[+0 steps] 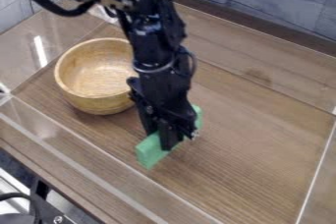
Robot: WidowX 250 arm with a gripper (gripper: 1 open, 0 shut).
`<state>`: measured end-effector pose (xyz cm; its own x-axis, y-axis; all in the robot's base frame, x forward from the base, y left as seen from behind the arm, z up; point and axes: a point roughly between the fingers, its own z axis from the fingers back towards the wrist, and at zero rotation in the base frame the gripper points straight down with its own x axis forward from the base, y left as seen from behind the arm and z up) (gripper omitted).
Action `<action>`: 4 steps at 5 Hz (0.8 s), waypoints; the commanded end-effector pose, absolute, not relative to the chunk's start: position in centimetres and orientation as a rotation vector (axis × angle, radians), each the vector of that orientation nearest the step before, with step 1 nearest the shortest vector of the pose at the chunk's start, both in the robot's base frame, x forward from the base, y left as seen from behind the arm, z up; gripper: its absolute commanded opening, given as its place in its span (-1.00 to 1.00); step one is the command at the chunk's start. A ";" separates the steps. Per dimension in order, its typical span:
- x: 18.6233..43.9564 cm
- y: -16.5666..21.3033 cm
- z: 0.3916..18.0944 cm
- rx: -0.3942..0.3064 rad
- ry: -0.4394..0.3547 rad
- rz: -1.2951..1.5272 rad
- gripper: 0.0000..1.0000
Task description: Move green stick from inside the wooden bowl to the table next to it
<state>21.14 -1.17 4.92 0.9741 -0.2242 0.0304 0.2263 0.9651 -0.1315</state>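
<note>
Camera view: the green stick [163,141] is pinched in the closed gripper [171,135], which points straight down over the table [262,100]. The stick is tilted, with its lower end at or just above the wood, to the right of and nearer than the wooden bowl [89,75].

Up and to the right of the jaws, far behind them, you'll see a grey tiled wall [286,10] running along the back of the scene. Up and to the left of the jaws, a black cable [50,4] loops across the corner. Low and well to the left of the jaws you'll find dark equipment [24,208], too cropped to identify.
</note>
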 end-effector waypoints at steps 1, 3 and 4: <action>21.0 0.7 4.8 -0.131 -0.026 -0.246 -1.00; 21.2 1.4 2.5 -0.136 -0.011 -0.318 -1.00; 21.2 1.8 2.9 -0.144 -0.002 -0.330 1.00</action>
<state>20.77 1.59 2.36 0.9452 -0.3266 0.0034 0.3232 0.9338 -0.1535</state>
